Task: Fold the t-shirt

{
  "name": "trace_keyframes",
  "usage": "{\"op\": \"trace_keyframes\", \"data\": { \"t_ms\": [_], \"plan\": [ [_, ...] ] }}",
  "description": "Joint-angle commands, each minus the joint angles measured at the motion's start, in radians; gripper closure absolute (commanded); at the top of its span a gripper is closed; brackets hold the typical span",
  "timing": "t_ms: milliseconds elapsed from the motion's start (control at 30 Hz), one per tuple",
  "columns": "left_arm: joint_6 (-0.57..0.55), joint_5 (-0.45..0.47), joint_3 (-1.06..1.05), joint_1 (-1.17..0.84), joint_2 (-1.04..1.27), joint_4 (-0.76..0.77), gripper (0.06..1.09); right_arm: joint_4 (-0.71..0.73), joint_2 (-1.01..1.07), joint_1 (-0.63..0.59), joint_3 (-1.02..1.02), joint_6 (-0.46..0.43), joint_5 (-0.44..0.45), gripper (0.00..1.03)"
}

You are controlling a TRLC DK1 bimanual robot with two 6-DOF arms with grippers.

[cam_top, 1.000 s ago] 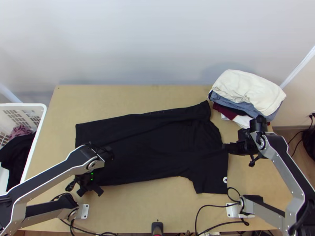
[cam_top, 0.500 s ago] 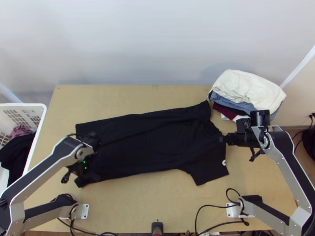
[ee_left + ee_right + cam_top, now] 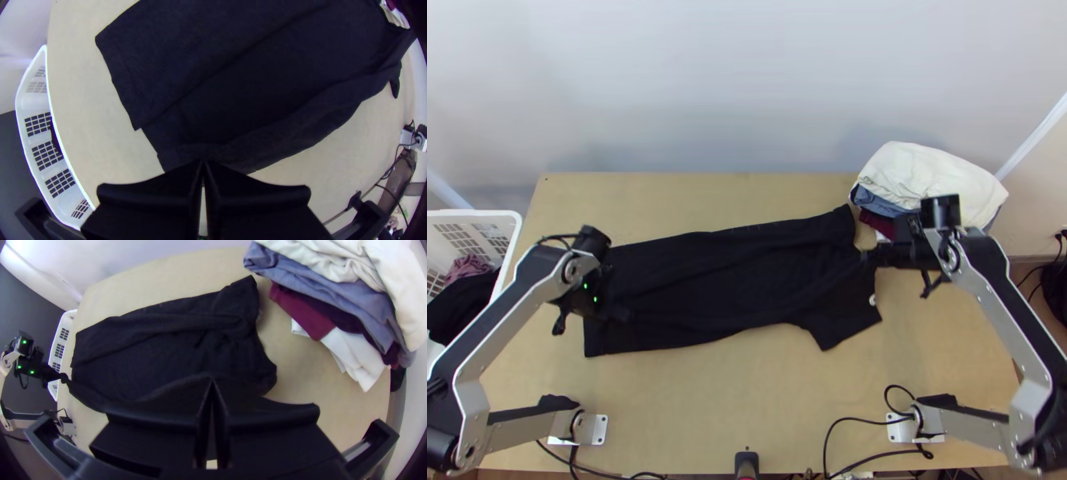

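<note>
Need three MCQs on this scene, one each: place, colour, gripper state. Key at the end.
1. Where on the table is the clothes pile?
A) near left corner
B) far right corner
C) near edge, middle

2. Colour of the pile's top garment?
A) maroon
B) black
C) cream-white

3. Left gripper fingertips?
A) together at the T-shirt's edge
B) wide apart over bare table
C) wide apart over the pile

Key:
1 B: top view shows it there, beyond the right arm's gripper.
2 C: pale cloth covers the grey-blue layer.
3 A: left wrist view shows the tips meeting at the cloth.
</note>
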Motion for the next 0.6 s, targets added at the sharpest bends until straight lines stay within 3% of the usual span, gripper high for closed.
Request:
{"op": "trace_keyframes", "data": {
  "t_ms": [0,567],
  "plan": [
    [0.044,0.016,0.03,0.047,0.043,0.022,1.04,0.041,0.076,0.004,0.07,0.03,0.024,1.0],
    [0.086,0.086,0.184,0.245,0.229,0.117,1.04,0.092,0.359,0.06,0.374,0.037,0.151,1.0]
  ]
}}
